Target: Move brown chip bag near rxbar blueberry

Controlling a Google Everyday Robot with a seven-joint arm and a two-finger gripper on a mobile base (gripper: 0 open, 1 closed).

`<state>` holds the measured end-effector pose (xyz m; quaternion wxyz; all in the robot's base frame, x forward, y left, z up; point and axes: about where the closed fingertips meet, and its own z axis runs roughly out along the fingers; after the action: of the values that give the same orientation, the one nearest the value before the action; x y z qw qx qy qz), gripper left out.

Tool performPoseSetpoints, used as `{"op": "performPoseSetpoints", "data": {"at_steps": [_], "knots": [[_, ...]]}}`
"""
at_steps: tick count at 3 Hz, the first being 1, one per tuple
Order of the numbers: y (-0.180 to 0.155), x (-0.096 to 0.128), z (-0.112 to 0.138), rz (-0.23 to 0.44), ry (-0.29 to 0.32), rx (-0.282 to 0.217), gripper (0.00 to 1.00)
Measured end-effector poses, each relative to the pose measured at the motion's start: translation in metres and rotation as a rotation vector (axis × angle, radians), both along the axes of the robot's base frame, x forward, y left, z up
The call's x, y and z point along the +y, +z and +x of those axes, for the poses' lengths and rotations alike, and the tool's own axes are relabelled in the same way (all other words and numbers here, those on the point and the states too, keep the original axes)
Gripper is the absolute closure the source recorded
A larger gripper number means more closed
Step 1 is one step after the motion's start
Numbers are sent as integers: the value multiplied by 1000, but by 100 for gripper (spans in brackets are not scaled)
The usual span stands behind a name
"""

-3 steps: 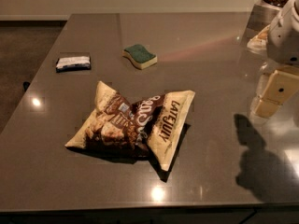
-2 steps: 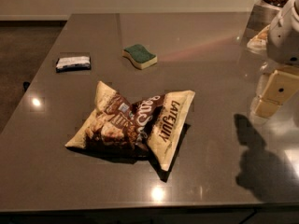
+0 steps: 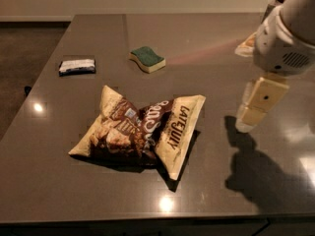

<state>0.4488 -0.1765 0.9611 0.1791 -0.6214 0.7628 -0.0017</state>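
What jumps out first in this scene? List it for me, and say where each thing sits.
The brown chip bag dominates: big and crumpled, it lies at the middle front of the dark table. Next comes the pale gripper, which hangs over the table's right side, apart from the bag, and casts a heavy shadow. The small rxbar blueberry lies at the back left, with a green-topped sponge to its right.

Crinkly, glossy cream-and-brown chip bag [image 3: 142,132] on a smooth, shiny dark-grey counter [image 3: 206,38]; matt cream plastic gripper [image 3: 252,113] hangs over its right side.
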Motion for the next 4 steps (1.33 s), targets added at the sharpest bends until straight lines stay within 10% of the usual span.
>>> {"op": "performPoseSetpoints", "data": {"at_steps": [2, 4], "knots": [[-28, 98, -2, 165, 176, 63, 0], [-68, 168, 4, 155, 245, 106, 0]]}}
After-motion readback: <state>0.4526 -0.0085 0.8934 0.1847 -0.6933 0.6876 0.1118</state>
